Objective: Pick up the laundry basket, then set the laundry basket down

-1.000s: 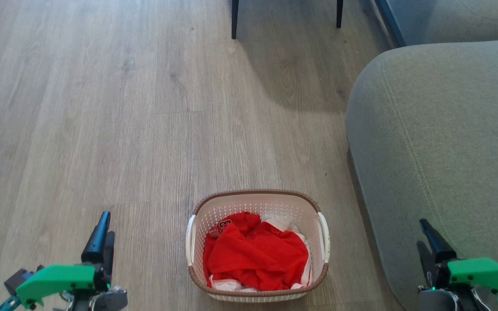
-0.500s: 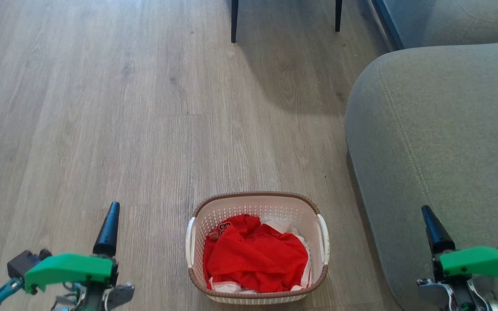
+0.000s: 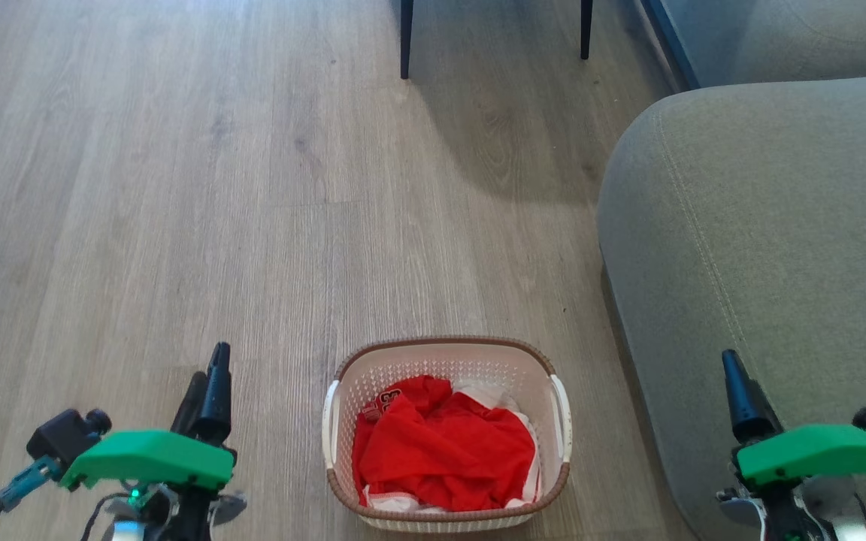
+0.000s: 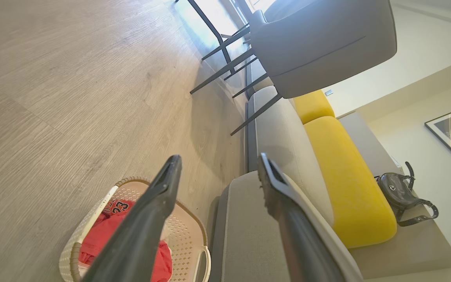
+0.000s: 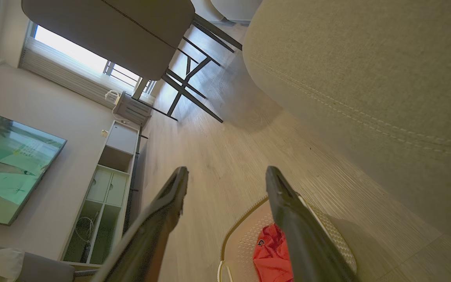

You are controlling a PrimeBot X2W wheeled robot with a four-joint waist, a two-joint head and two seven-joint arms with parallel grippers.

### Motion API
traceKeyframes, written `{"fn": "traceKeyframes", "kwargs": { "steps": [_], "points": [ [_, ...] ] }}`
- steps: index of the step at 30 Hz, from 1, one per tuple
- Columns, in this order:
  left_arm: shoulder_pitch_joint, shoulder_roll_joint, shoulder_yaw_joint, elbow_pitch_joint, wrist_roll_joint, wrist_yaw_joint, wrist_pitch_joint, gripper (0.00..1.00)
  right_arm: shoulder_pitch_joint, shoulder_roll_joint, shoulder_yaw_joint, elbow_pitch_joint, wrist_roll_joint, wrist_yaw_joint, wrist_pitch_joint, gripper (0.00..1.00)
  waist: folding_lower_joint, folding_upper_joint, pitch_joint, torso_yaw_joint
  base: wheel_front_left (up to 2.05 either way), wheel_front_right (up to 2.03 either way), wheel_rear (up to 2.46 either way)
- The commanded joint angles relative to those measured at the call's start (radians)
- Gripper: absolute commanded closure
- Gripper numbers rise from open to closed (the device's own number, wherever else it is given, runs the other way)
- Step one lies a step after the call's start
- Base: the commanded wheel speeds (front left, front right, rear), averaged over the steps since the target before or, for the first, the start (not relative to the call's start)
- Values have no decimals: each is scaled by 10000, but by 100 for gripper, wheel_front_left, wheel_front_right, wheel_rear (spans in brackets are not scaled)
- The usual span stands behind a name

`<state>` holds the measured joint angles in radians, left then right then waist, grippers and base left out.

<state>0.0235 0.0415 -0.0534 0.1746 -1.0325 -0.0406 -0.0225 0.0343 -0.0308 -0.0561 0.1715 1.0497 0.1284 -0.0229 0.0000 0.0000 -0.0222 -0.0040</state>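
Plastic, holding soft clothes (image 3: 444,443), the basket (image 3: 444,343) sits on the floor (image 3: 177,225) just beside the sofa (image 3: 764,225), between left gripper (image 4: 219,157) and right gripper (image 5: 227,169), both spread apart and empty. It is likely light and fairly stiff; the side handles (image 3: 328,421) look best to hold.

Daylight is pouring in from the window (image 5: 76,53) at the far end, blowing out to white & throwing glare on the floor (image 4: 73,78) nr it. Head view is looking evenly lit & sharp: the laundry basket (image 3: 478,364) is reading crisp, and a soft broad shadow is lying below the chair legs (image 3: 406,37), reaching twd the sofa (image 3: 764,225). Both wrist views are bending lines at the edges; right wrist view is smearing slightly w/ motion blur.
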Motion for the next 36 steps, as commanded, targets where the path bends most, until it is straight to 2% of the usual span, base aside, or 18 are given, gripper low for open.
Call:
{"fn": "traceKeyframes", "kwargs": {
  "steps": [1, 20, 36],
  "points": [
    [-239, 163, 62, -501, 462, 84, -130, 0, -202, -96, 167, -516, -416, 13, -161, 0, 0, 0, -11, -4, 0, 0, 0],
    [187, 627, -561, -774, 3172, 726, -724, 0, 28, -122, 685, -717, -3182, 15, -746, 0, 0, 0, -113, -39, 0, 0, 0],
    [361, 852, -1022, -986, 5039, 1177, -1170, 0, 153, -141, 954, -834, -5103, 17, -1185, 0, 0, 0, -193, -87, 0, 0, 0]
  ]
}}
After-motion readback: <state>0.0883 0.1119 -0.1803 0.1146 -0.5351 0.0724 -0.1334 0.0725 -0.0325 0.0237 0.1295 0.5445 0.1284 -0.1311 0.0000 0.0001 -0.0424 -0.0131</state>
